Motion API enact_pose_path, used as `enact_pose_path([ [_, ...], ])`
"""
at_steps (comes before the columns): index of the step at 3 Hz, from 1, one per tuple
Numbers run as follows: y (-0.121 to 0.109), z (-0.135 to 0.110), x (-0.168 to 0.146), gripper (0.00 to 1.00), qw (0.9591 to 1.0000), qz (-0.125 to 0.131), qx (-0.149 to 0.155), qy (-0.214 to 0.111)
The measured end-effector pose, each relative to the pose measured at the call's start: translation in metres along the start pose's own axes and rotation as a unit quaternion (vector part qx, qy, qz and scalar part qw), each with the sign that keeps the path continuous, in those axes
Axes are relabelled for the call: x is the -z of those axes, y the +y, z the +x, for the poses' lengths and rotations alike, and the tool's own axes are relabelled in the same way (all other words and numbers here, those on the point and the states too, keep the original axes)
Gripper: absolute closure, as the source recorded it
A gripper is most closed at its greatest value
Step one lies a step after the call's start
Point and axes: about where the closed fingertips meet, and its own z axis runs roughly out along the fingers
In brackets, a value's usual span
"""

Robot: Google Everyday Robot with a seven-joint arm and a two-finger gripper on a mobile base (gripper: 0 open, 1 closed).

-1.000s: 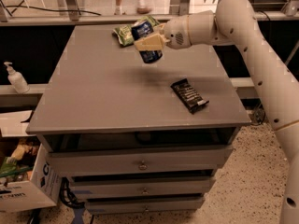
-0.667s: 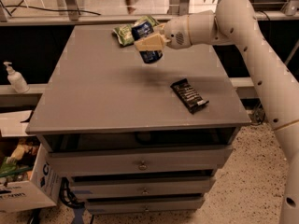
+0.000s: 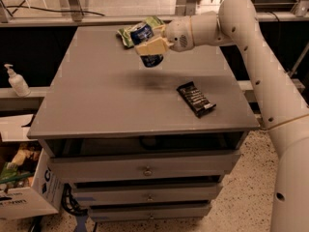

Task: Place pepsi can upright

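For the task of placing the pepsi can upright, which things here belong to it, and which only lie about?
Job: pepsi can, tilted, held above the table; gripper, jaws shut on it.
Lying about: green snack bag, black bar wrapper, soap bottle.

1. A single camera looks from high in front of the worktop (image 3: 111,100), angled down and across it toward its far edge.
2. It stands at middle range. The whole worktop fits in frame, with the drawers (image 3: 145,166) below it and a strip of floor (image 3: 241,197) on either side.
3. The arm (image 3: 251,47) enters at the lower right corner, where it looks largest, and reaches up and leftward.
4. The pincer (image 3: 150,45) sits upper centre in frame, over the far part of the worktop, clamped around the pepsi can (image 3: 152,60), which hangs clear of the surface.
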Motion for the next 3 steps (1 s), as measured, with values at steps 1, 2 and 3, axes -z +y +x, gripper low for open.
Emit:
enact_pose_path([
  [1, 0.001, -0.006, 0.014, 1.0, 0.9995, 0.019, 0.022, 0.01],
  [2, 0.005, -0.012, 0.027, 1.0, 0.9989, 0.024, 0.028, 0.027],
  [3, 0.007, -0.02, 0.04, 1.0, 0.9988, 0.02, 0.031, 0.032],
])
